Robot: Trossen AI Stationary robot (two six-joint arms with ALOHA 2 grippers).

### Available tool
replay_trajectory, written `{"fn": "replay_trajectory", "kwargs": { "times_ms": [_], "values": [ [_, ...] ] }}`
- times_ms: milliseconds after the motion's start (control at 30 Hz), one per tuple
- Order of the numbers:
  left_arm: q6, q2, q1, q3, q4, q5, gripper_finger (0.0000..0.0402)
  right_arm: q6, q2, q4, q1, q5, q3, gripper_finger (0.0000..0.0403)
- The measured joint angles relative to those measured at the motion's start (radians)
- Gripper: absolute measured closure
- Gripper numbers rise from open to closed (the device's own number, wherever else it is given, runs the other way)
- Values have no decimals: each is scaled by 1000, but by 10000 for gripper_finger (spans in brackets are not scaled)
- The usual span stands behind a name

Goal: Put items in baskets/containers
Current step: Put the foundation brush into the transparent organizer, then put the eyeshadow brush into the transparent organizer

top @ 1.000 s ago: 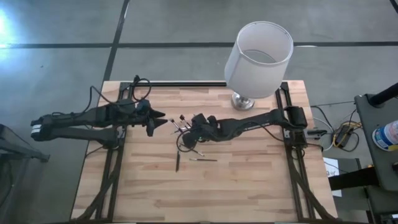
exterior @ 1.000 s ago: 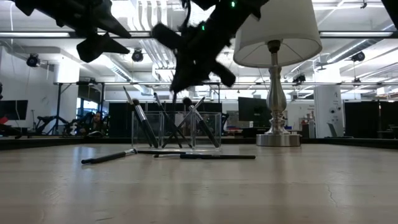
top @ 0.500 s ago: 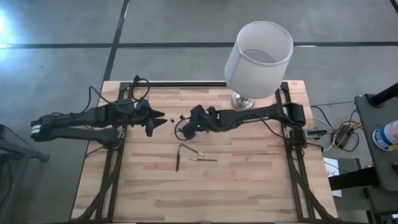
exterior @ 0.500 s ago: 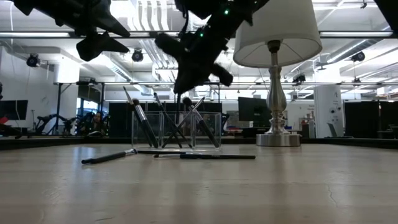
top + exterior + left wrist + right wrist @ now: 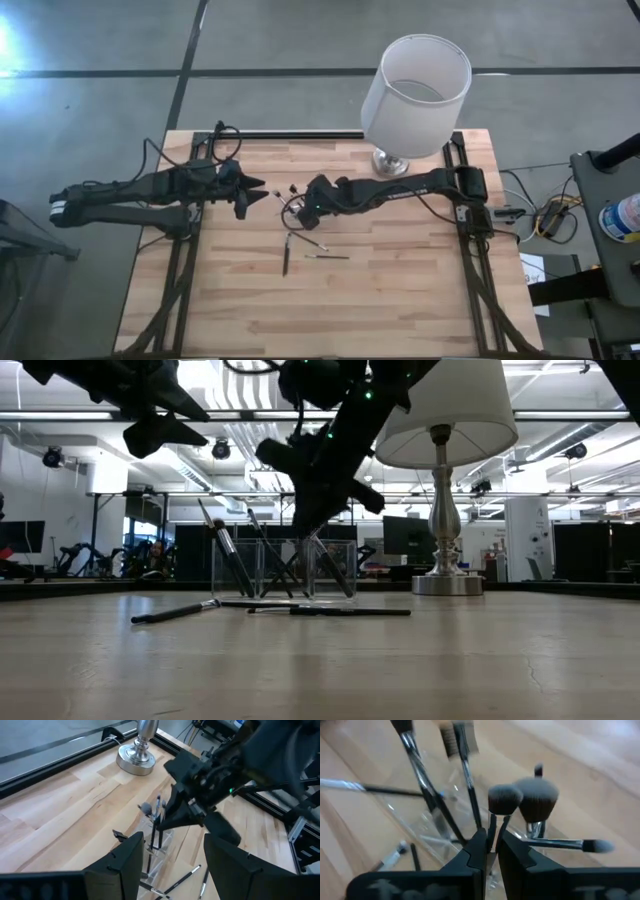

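Brush [image 5: 492,827] pinched by right gripper [image 5: 491,851] may bump clear holder [image 5: 285,568] and tip it; left gripper [image 5: 172,865] waits, fingers spread

Two dark jointed arms, black looping cables, a small green indicator light.

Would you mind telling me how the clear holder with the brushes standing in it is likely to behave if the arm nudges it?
The clear holder looks thin-walled and light, so it would probably slide on the wooden table. The brushes lean well above its rim, so a knock up high might tip it.
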Motion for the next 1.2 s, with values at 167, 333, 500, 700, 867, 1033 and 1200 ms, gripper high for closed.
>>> {"fn": "replay_trajectory", "kwargs": {
  "times_ms": [167,333,500,700,867,1033,1200],
  "values": [
    [0,0,0,-1,1,0,202,-4,15,8,8,-25,-1,362],
    [-39,1,0,-13,-4,0,202,-8,15,11,10,-28,0,312],
    [-68,0,0,-13,-14,0,202,-13,5,-4,13,-29,0,243],
    [-106,-11,-4,-13,-71,6,202,-116,-67,-19,72,66,0,197],
    [-116,-26,-46,-13,-106,18,202,-285,-114,-78,152,48,1,198],
    [-115,-35,-129,-13,-124,18,202,-514,-62,-114,227,-141,-8,210],
    [-135,-30,-225,-13,-151,-8,202,-536,57,-125,250,-181,18,216]
  ]
}}
